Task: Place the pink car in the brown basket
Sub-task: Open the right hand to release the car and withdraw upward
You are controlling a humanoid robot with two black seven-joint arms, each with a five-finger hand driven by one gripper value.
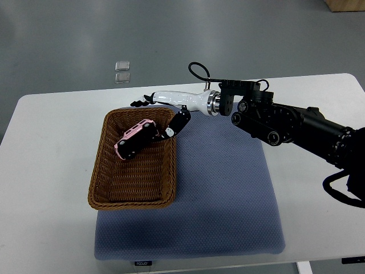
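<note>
Pink car [135, 138] lies inside brown basket [134, 160], in its far part, tilted w/ its right end raised near the right wall. Right hand [165, 114] reaches in from the right over the basket's far-right corner; arm is black, hand shell white. Fingers look spread and loose, not wrapped round anything. One dark finger [178, 123] hangs down just beside the car's raised end; contact can't be told. Other fingertips [141, 103] point left past the far rim, clear of the car. Basket sits on blue-grey mat [228, 194] on white table [51, 171].
</note>
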